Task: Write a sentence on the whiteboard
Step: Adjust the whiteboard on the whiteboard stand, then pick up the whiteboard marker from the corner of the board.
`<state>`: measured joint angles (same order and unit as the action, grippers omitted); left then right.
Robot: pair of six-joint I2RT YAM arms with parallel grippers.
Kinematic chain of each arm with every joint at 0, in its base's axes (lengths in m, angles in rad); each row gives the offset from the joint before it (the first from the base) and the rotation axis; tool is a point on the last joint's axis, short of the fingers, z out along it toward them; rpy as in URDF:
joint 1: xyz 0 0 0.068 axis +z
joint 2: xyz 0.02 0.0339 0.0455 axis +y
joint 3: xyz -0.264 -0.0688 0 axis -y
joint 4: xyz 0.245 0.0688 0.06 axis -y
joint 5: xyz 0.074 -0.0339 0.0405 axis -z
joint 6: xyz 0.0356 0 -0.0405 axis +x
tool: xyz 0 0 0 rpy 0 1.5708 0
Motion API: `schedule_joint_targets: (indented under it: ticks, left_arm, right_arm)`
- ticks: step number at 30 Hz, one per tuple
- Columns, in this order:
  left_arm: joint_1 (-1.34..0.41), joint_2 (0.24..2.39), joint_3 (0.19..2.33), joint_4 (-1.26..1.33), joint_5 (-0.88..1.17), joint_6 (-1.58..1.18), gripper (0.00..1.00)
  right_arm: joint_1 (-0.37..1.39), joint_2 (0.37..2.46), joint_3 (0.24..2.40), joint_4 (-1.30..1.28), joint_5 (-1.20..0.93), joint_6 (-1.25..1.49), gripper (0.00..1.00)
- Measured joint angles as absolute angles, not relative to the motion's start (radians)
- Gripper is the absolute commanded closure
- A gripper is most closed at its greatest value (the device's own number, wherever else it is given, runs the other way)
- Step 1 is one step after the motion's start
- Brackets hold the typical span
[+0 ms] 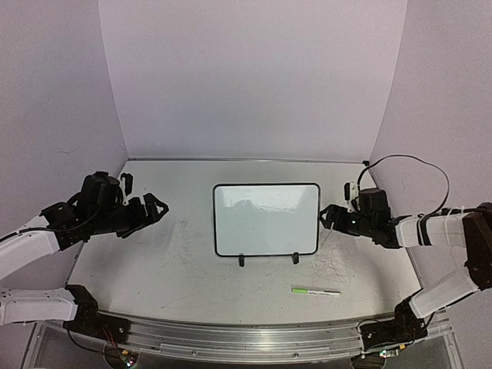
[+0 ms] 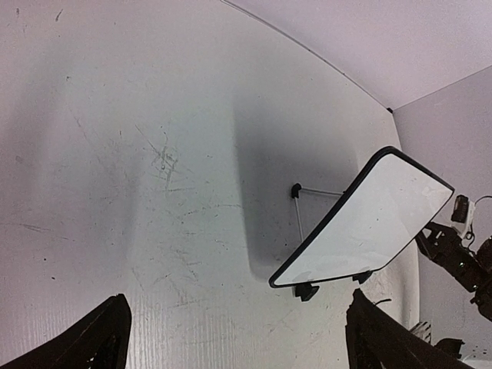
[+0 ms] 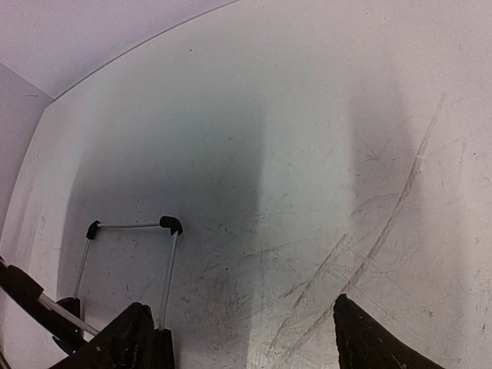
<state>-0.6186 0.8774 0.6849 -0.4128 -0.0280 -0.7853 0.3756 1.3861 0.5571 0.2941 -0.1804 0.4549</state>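
I see the slim white green-capped marker (image 1: 316, 291) lying crosswise, nearer the bases than my right gripper (image 1: 327, 217), jaws apart, empty; left gripper (image 1: 157, 211) same, farther off.

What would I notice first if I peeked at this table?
The whiteboard stands in the middle of the table, with no writing showing on it. On either side are the left gripper and the right gripper, both open and empty. A marker with a green end lies in front of the board, toward the right.
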Motion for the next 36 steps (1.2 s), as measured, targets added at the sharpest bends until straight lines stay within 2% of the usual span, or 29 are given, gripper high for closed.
schedule_joint_targets:
  ticks: [5,8,10,15,19,24,27,28,31,36]
  left_arm:
    - [-0.619,0.882,0.685,-0.403,-0.028,-0.781,0.01]
    - [-0.619,0.888,0.685,-0.398,-0.029,-0.774,0.01]
    - [-0.619,0.893,0.685,-0.395,-0.029,-0.77,0.01]
    - [-0.619,0.918,0.684,-0.366,-0.029,-0.753,0.01]
    - [-0.619,0.97,0.684,-0.347,-0.029,-0.727,0.01]
    - [-0.619,0.995,0.685,-0.346,-0.028,-0.704,0.01]
    - [-0.619,0.994,0.685,-0.34,-0.028,-0.701,0.01]
    - [-0.619,0.994,0.685,-0.338,-0.028,-0.699,0.01]
    - [-0.619,0.984,0.684,-0.339,-0.028,-0.7,0.01]
    - [-0.619,0.963,0.677,-0.338,-0.026,-0.703,0.01]
  right_arm:
    - [0.376,1.28,0.569,0.143,-0.071,0.485,0.19]
    - [0.384,1.207,0.587,0.015,-0.023,0.516,0.12]
    - [0.41,1.161,0.597,-0.069,-0.001,0.539,0.12]
    - [0.596,1.122,0.636,-0.259,0.02,0.603,0.14]
    - [0.789,1.174,0.672,-0.387,0.011,0.647,0.16]
    - [0.93,1.296,0.699,-0.489,-0.01,0.655,0.22]
    - [0.962,1.32,0.699,-0.531,-0.032,0.655,0.33]
    - [0.965,1.32,0.699,-0.536,-0.039,0.657,0.32]
    - [0.965,1.32,0.699,-0.541,-0.04,0.705,0.2]
    - [0.965,1.271,0.671,-0.536,-0.016,0.963,0.21]
